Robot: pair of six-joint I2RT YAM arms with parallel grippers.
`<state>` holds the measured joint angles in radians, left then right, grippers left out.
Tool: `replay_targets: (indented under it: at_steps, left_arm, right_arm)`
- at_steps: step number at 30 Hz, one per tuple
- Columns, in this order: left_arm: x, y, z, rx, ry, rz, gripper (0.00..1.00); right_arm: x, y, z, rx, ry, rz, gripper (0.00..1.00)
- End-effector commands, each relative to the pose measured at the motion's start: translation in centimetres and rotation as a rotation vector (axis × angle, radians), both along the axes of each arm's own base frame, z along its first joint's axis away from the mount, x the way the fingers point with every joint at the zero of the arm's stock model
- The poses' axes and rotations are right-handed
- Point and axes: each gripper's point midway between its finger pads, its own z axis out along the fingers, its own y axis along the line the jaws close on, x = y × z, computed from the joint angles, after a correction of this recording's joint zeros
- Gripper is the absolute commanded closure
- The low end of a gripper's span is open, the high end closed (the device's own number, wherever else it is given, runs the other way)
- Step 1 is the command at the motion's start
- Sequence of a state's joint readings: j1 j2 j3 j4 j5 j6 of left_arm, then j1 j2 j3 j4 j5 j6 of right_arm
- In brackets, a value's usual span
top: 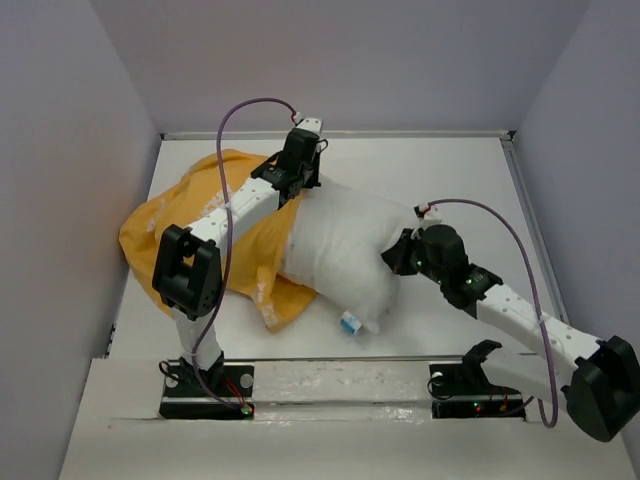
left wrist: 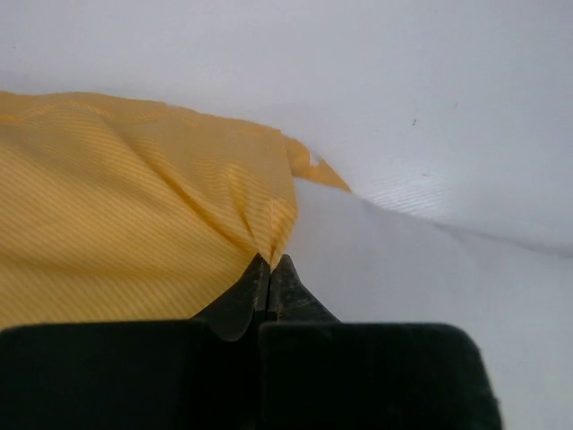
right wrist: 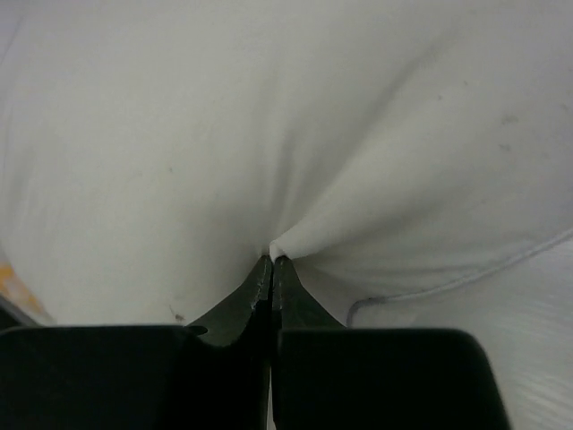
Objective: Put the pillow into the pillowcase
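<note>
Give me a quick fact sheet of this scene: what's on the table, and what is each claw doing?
pillow: white, plump, lying on the table, mostly uncovered
pillowcase: orange-yellow, crumpled, left of the pillow and meeting its left end
tag: blue-and-white, at the pillow's near edge
left gripper: shut, pinching a fold of the pillowcase
right gripper: shut, pinching a fold of the pillow at its right end
progress: the pillow is not yet fully inside; how far in it sits cannot be told
</note>
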<state>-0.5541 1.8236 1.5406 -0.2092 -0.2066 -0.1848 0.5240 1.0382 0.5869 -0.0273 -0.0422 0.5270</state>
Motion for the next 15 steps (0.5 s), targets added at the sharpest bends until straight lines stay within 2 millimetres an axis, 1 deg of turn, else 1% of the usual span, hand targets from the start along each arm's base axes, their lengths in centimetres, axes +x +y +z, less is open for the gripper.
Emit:
replay_targets:
  at_steps: [1, 2, 3, 4, 5, 6, 7, 8, 9, 10, 11, 12, 13, 14, 15]
  left_arm:
    - [-0.2, -5.3, 5.5, -0.147, -0.117, -0.174, 1.0]
    - [-1.1, -6.9, 6.7, -0.197, -0.136, -0.244, 1.0]
    - [-2.0, -7.7, 6.9, -0.222, -0.124, -0.292, 1.0]
    - [-2.3, -8.2, 7.5, -0.252, -0.133, -0.317, 1.0]
    - [-2.7, -8.5, 8.0, -0.273, -0.133, -0.335, 1.0]
    - [-3.6, -8.9, 9.1, -0.311, -0.14, -0.368, 1.0]
    - [-4.0, -9.0, 9.1, -0.325, -0.142, -0.382, 1.0]
    - [-4.9, -9.0, 10.1, -0.349, -0.147, -0.403, 1.0]
    - [-5.2, -9.1, 9.5, -0.351, -0.131, -0.413, 1.0]
    - [-6.0, -8.9, 9.8, -0.36, -0.13, -0.428, 1.0]
    - [-6.5, -9.1, 10.6, -0.382, -0.153, -0.457, 1.0]
    - [-8.2, -9.6, 12.1, -0.423, -0.165, -0.53, 1.0]
    - [-9.2, -9.6, 11.4, -0.43, -0.149, -0.562, 1.0]
    - [-10.0, -9.8, 11.9, -0.44, -0.164, -0.588, 1.0]
    - [-10.4, -9.7, 12.0, -0.434, -0.168, -0.592, 1.0]
  right_arm:
    - [-6.1, 3.5, -0.9, 0.017, 0.054, 0.108, 1.0]
    - [-7.8, 4.6, -0.4, 0.038, 0.053, 0.155, 1.0]
    - [-8.6, 5.1, -0.3, 0.04, 0.054, 0.185, 1.0]
    - [-9.4, 5.7, -0.3, 0.04, 0.058, 0.21, 1.0]
    - [-10.2, 6.0, -0.6, 0.02, 0.072, 0.237, 1.0]
    - [-11.3, 7.3, 0.5, 0.026, 0.061, 0.302, 1.0]
    - [-12.3, 8.3, 0.3, 0.006, 0.071, 0.377, 1.0]
    - [-13.4, 9.8, 1.7, 0.009, 0.047, 0.466, 0.93]
    - [-13.4, 10.3, 2.2, 0.017, 0.05, 0.481, 0.93]
    - [-13.9, 10.8, 2.6, 0.005, 0.031, 0.535, 0.81]
    - [-13.7, 11.2, 2.7, -0.005, 0.026, 0.542, 0.76]
    - [-13.3, 11.7, 4.1, 0.008, -0.006, 0.548, 0.69]
    - [-13.1, 12.0, 5.0, 0.015, -0.031, 0.555, 0.48]
    - [-13.5, 12.4, 5.7, 0.016, -0.033, 0.595, 0.39]
    - [-13.4, 12.5, 6.8, 0.015, -0.053, 0.607, 0.32]
